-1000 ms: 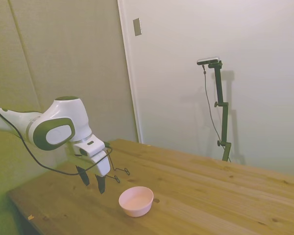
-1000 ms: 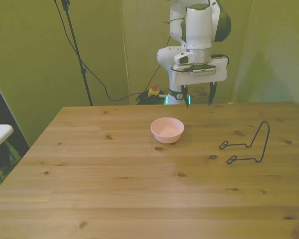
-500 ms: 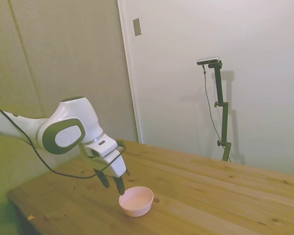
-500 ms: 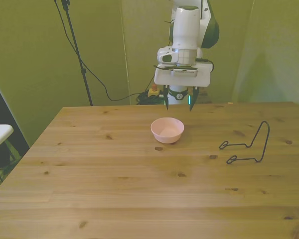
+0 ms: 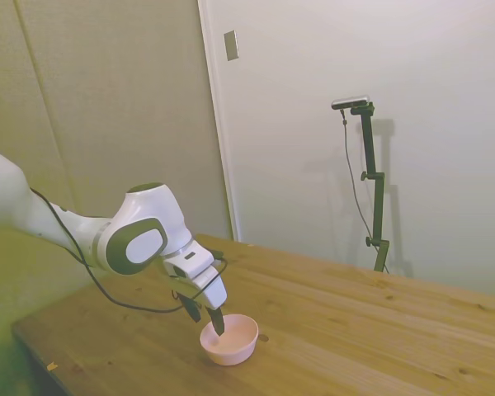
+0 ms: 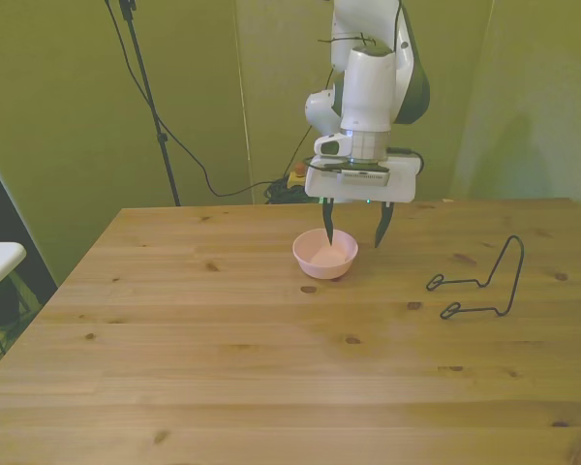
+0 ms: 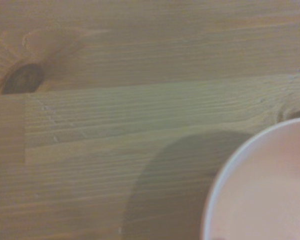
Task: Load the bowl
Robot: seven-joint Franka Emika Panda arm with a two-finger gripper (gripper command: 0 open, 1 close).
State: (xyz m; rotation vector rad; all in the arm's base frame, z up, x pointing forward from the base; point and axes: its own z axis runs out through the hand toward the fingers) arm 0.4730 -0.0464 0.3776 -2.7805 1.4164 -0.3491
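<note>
The gripper [image 6: 351, 232], fingers spread and grasping nothing, is straddling one wall of the pink bowl [image 6: 322, 257] on the wooden worktop [image 6: 271, 368], having moved across and down from beside the bowl within the last second; one finger is dipping inside, so a rim grasp looks imminent. The wire rack [image 6: 484, 283] is lying well apart at the bowl's three o'clock in the front view
</note>
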